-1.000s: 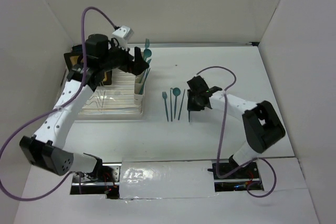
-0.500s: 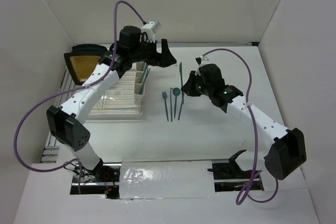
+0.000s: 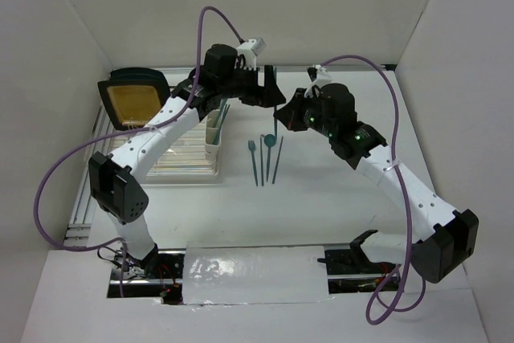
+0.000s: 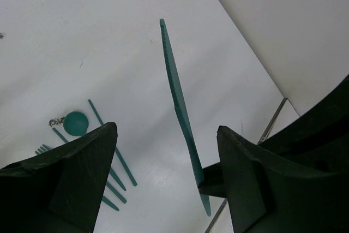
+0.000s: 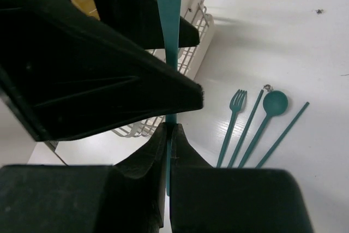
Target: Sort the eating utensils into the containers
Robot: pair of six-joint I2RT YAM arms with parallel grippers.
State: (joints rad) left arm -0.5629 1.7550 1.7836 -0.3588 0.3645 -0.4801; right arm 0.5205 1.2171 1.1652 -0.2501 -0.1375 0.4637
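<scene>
**Right gripper clenching a knife in the air, left jaws gaping around it**

The right gripper is squeezing its two fingers tight on the lower part of a knife, and the blade is running on past them. The left gripper is holding its jaws wide apart, one finger on each side of the blade. In the left wrist view bare table is showing between the blade and each finger, so neither is touching it.

The knife is hanging above the white table, just right of the containers and just beyond the loose utensils. From overhead its long axis is running nearly straight from near to far. The free tip is pointing away from the right gripper's fingers, toward the back wall. How steeply it is tilting I cannot tell.

The knife is a thin, flat strip of teal-green plastic, narrowing to a point, with fine teeth along one edge. Both grippers' fingers are matte black and wedge-shaped.

On the table a fork, a round-bowled spoon and two slim straight pieces are lying side by side, all the same teal. The containers are tall cream cups joined in a row, sitting at the right edge of a clear wire-ribbed rack, with teal handles sticking up from them.
</scene>
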